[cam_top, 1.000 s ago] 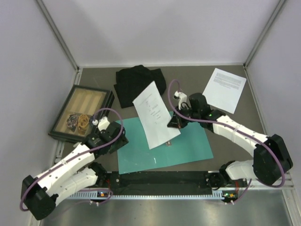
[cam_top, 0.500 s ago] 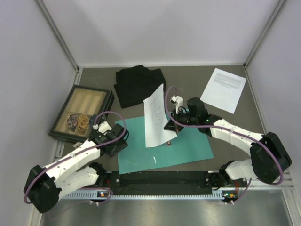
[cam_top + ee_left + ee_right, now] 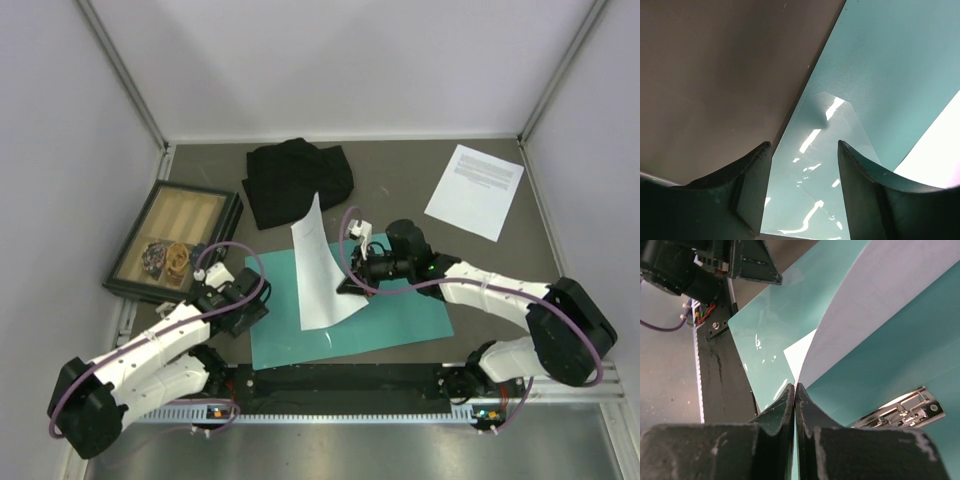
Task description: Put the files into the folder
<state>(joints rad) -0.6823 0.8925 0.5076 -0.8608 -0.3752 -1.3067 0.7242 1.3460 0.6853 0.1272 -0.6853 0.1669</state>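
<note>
The teal folder (image 3: 405,310) lies open on the table in front of the arm bases, its metal clip (image 3: 900,410) showing in the right wrist view. My right gripper (image 3: 350,283) is shut on the edge of one white file (image 3: 318,268), which stands curled upright over the folder's left half; the jaws pinch the sheet (image 3: 890,300) well above the folder (image 3: 890,365). The other file (image 3: 475,190) lies flat at the back right. My left gripper (image 3: 248,302) hovers open over the folder's left edge (image 3: 890,75), with its glossy clear pocket (image 3: 825,150) between the fingers (image 3: 755,175).
A black cloth (image 3: 298,180) lies at the back centre. A dark-framed wooden tray (image 3: 172,240) with small items sits at the left, close to my left arm. The black base rail (image 3: 340,382) runs along the near edge.
My right gripper has carried the file left and nearer over the folder, and the sheet now curls more upright. The left gripper has shifted slightly and narrowed a little.
</note>
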